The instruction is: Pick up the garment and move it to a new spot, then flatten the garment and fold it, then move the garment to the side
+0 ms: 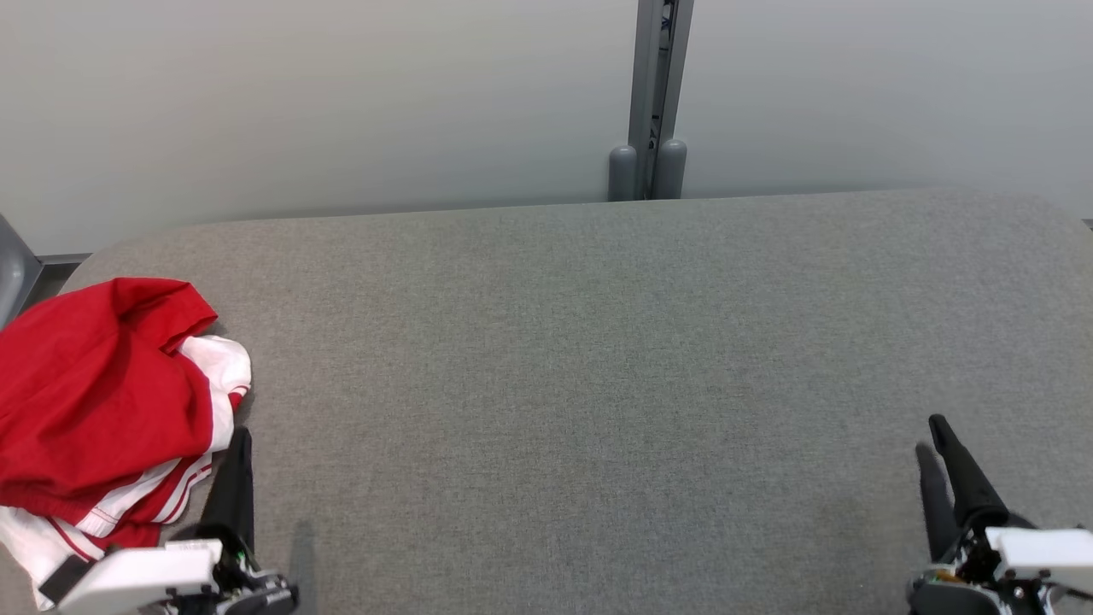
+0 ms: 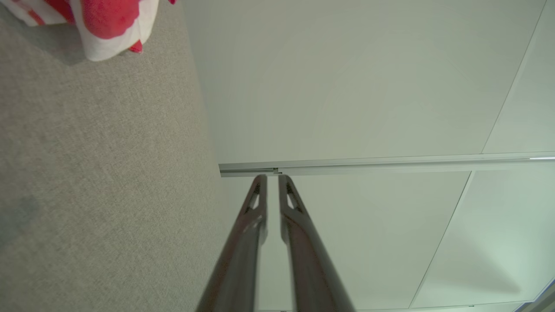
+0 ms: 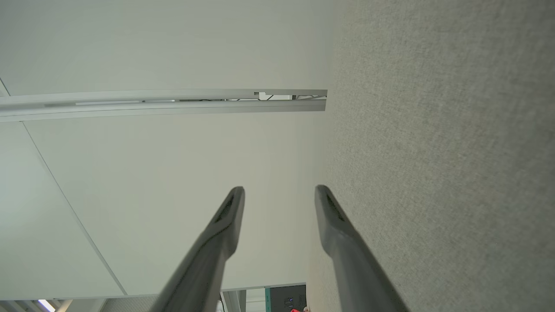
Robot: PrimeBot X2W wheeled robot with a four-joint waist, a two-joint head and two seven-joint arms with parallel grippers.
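place: lab-like test bay | cues: grey felt table [image 1: 598, 342] — pale partition panels [image 1: 341, 102], metal post [image 1: 657, 85]

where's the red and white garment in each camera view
head view: garment at the left edge, beside the left end effector.
left wrist view: garment in the top left corner.
right wrist view: tiny red speck at the bottom edge, too small to tell.
shared landmark: grey wall post.
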